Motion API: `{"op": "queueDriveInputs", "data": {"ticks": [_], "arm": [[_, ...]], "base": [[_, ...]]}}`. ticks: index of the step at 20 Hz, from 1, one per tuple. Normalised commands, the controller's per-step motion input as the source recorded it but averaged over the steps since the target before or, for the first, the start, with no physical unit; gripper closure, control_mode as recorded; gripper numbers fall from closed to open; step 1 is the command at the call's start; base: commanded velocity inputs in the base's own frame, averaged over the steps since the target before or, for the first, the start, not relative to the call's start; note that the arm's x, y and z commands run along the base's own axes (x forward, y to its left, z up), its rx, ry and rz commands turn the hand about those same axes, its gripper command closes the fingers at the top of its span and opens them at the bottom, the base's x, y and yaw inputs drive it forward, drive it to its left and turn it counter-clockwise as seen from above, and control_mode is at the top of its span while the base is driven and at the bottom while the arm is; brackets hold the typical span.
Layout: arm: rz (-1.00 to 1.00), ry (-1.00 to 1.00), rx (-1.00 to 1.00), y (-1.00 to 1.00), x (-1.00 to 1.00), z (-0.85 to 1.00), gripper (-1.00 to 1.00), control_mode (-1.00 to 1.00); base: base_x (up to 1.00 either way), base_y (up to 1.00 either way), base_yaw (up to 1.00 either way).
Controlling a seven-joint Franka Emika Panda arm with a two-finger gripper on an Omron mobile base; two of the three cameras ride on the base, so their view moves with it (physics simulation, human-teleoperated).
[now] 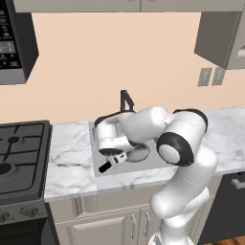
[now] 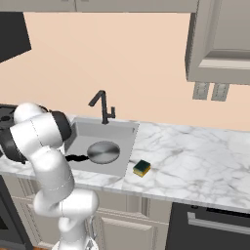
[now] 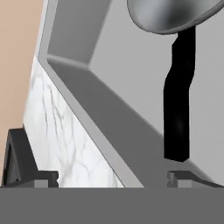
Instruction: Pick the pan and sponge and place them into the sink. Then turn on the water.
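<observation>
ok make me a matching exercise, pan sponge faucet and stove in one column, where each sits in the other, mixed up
Things:
1. pan
2. sponge
3. faucet
4. stove

Places:
A. on the counter, just right of the sink
B. at the back edge of the sink, against the wall
C. in the sink
D. left of the sink, past a strip of counter

Pairs: 1-C, 2-A, 3-B, 4-D

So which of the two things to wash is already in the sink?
The pan: it lies on the floor of the sink, black handle pointing toward the arm. The sponge sits on the marble counter, just outside the basin's right rim.
</observation>
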Motion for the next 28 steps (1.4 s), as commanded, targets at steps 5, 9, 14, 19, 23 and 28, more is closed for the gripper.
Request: {"op": "queueDriveInputs", "data": {"ticks": [5,9,14,19,23,28], "arm": [[-0.03,0.05,0.00,-0.13,-0.12,0.57,-1.00,-1.00],[-0.04,0.07,0.01,-0.27,-0.17,0.45,-1.00,-1.00],[-0.08,0.13,0.02,-0.31,-0.14,0.28,-1.00,-1.00],[-0.08,0.14,0.00,-0.34,-0.02,0.30,-1.00,-1.00],[-0.05,0.10,0.00,-0.29,0.00,0.44,-1.00,-1.00],[-0.01,0.12,-0.01,-0.15,0.00,0.41,-1.00,-1.00]], "base": [[0.00,0.00,0.00],[0.00,0.00,0.00],[0.00,0.00,0.00],[0.00,0.00,0.00],[0.00,0.00,0.00],[0.00,0.00,0.00]]}}
